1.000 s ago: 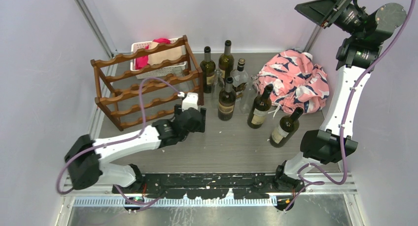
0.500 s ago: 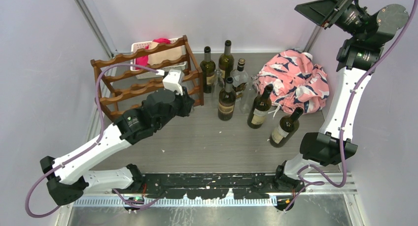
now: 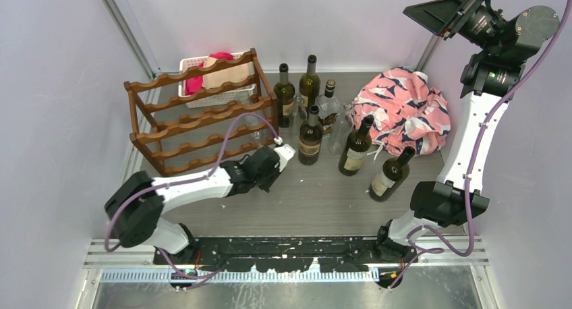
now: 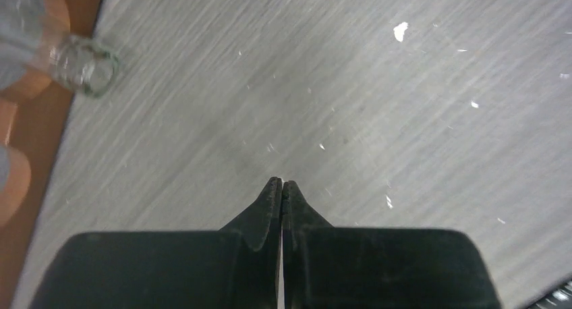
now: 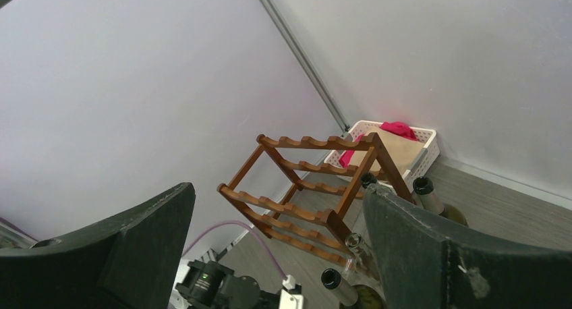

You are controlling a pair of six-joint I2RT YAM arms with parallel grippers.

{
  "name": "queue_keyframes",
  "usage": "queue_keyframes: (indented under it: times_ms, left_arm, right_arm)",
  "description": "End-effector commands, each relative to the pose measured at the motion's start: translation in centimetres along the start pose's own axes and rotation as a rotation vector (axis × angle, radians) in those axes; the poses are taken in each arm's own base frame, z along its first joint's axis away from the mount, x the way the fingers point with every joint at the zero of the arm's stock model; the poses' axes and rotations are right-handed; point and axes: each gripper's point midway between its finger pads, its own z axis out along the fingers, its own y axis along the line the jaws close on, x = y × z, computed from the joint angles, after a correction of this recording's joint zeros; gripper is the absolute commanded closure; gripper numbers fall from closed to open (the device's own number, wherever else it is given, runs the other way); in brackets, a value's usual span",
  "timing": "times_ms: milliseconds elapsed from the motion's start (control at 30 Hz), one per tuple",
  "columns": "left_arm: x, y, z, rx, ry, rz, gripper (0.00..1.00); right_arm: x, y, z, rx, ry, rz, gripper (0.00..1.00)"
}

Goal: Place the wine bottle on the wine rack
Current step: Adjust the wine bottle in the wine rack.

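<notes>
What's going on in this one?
Nothing is being carried at this moment. The left gripper is shut and empty, low over the table near the wine rack, with a clear bottle's mouth close by. The right gripper is open and empty, raised high. Several dark wine bottles stand on the table right of the rack.

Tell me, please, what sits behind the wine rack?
A white slotted basket holding pink cloth and a tan item; the wine rack's rails cover its lower part and whatever lies deeper inside.

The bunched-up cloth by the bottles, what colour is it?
The cloth is pink with navy-and-white fish shapes; top view shows it best.
</notes>
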Motion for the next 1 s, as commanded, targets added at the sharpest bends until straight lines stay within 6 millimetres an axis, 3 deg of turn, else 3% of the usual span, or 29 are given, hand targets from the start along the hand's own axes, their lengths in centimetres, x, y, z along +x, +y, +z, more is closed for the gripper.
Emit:
queue_keyframes:
  times_ms: [0,133,300,967]
  left_arm:
    - [-5.3,1.6,2.9,-0.042,-0.185,0.205,1.0]
    - [-4.5,3.5,6.4,-0.108,-0.144,0.282,1.0]
    - [-4.3,5.6,8.3,-0.176,-0.113,0.319,1.0]
    - [-5.2,10.4,9.0,-0.311,-0.124,0.207,1.0]
  right_arm:
    - [-0.6,3.1,-0.3,-0.028,-0.016,-0.104,0.0]
    - [-0.6,3.0,-0.4,-0.024,-0.016,-0.104,0.0]
    - [-0.6,2.9,-0.4,-0.025,-0.015,-0.102,0.0]
    - [-0.7,2.7,-0.4,-0.027,-0.016,-0.098,0.0]
